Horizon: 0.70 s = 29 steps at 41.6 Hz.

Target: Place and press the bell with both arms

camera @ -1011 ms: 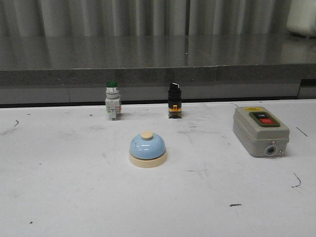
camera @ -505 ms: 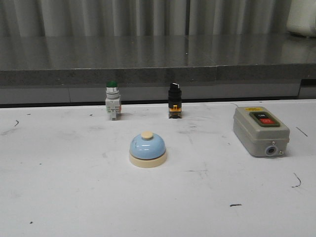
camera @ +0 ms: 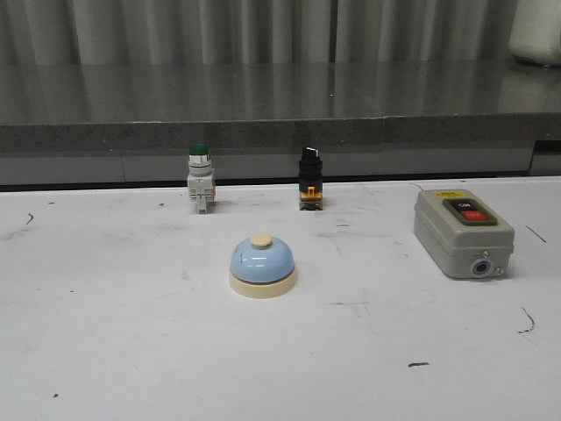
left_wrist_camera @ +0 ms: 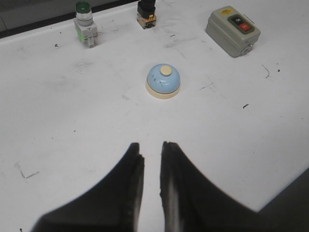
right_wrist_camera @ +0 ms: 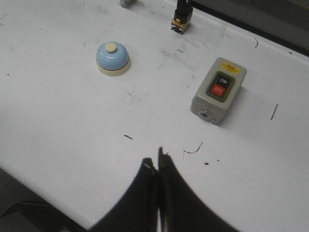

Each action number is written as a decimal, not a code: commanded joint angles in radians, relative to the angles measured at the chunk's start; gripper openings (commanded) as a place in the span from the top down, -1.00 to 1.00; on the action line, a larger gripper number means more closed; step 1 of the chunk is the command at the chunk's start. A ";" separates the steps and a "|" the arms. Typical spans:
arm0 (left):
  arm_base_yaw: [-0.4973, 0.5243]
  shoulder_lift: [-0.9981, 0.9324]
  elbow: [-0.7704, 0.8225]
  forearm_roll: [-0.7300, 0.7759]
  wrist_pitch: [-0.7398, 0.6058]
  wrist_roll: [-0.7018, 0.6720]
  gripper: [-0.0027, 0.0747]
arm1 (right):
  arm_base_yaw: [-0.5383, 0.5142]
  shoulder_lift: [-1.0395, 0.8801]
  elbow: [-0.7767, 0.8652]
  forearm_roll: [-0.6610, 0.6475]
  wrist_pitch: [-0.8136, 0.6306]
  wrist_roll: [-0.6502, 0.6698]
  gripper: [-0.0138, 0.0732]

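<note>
The light-blue bell (camera: 262,263) with a cream base and cream knob stands upright on the white table, near its middle. It also shows in the left wrist view (left_wrist_camera: 163,81) and in the right wrist view (right_wrist_camera: 112,58). My left gripper (left_wrist_camera: 149,145) hangs above the table's near side, well short of the bell, jaws a narrow gap apart and empty. My right gripper (right_wrist_camera: 157,157) is shut and empty, near the front edge, far from the bell. Neither arm shows in the front view.
A grey switch box (camera: 462,232) with black and red buttons lies at the right. A green-capped push button (camera: 200,179) and a black selector switch (camera: 309,179) stand at the back of the table (camera: 105,333). A dark ledge runs behind them.
</note>
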 commanded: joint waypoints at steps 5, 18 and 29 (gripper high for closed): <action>0.001 0.002 -0.029 -0.013 -0.074 -0.009 0.98 | -0.006 0.002 -0.027 -0.009 -0.065 0.000 0.82; 0.150 -0.118 0.028 0.062 -0.142 -0.009 0.98 | -0.006 0.002 -0.027 -0.009 -0.064 0.000 0.82; 0.386 -0.340 0.289 0.065 -0.407 -0.009 0.98 | -0.006 0.002 -0.027 -0.009 -0.064 0.000 0.82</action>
